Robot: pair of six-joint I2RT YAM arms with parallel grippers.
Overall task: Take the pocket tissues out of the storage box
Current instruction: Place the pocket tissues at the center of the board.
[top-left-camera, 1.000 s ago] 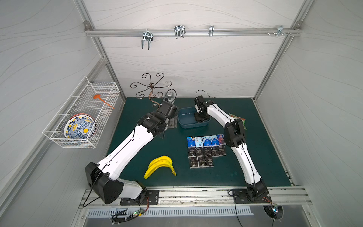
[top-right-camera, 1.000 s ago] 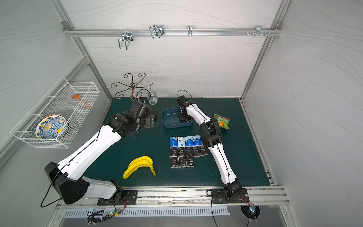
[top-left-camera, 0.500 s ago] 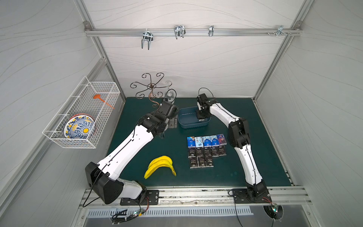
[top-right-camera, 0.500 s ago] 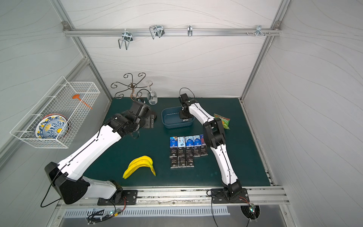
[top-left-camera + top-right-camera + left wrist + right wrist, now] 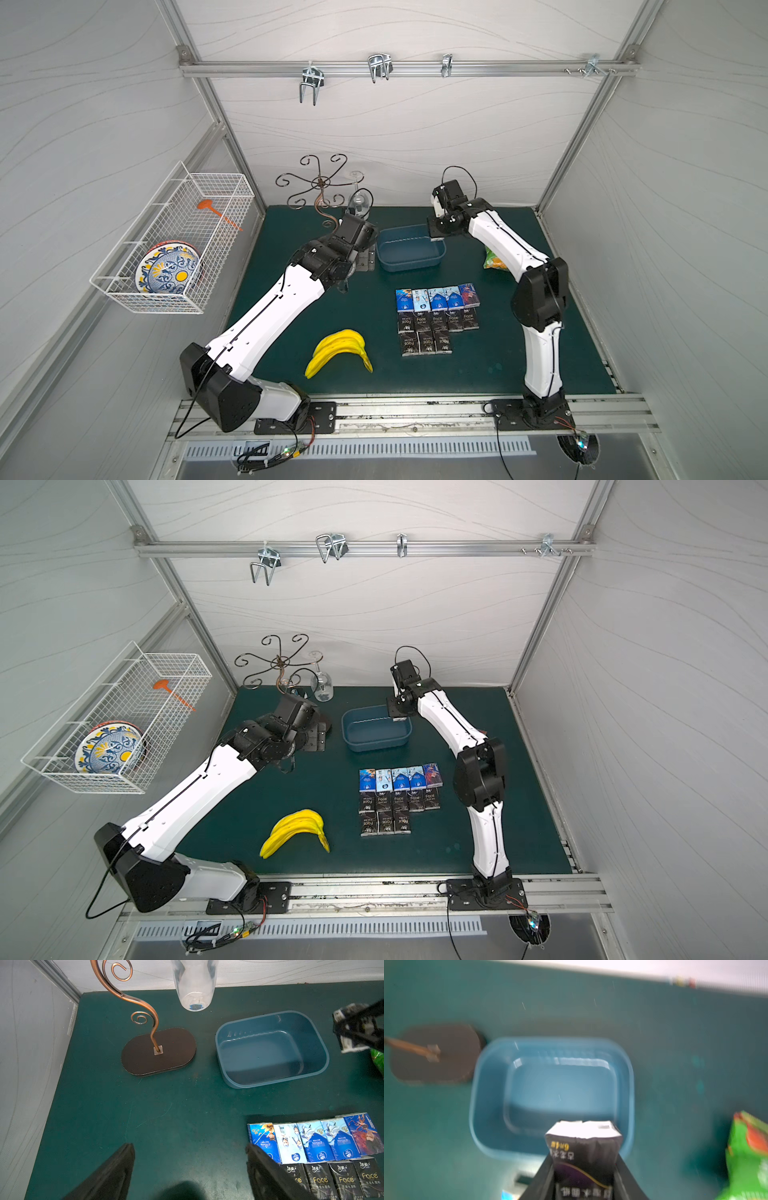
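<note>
Clamped between the black fingers (image 5: 542, 1184) of the right gripper (image 5: 584, 1169): one black plastic-wrapped pocket-tissue packet (image 5: 583, 1147) with gold and white print. Readable only in the right wrist view: long axis along the fingers, white folded short end poking past the tips toward the blue-grey rounded plastic storage box (image 5: 475, 1105) underneath. From the left wrist, just a crumpled dark-and-white packet (image 5: 349, 1030) raised clear of the box rim (image 5: 270, 1082), with the box's whole floor in plain sight. In both top views, reduced to a small dark rectangle over the box's far right corner (image 5: 436, 232) (image 5: 397, 710).

Laid flat on the dark green mat (image 5: 498, 365), nearer the arm bases: thirteen more pocket tissues (image 5: 436, 320) in three touching rows, five blue-toned, five black, three black, long axes all running near-to-far. "Face" lettering legible from the left wrist alone.

Spread wide above bare mat, gripping nothing: the left gripper (image 5: 189, 1147).

Just right of the box, a green-and-orange snack bag (image 5: 492, 262); left of it, a copper scrollwork stand on a dark oval base (image 5: 158, 1051), with a clear glass (image 5: 194, 985) beside. Only in the top views, a yellow banana bunch (image 5: 338, 351).
</note>
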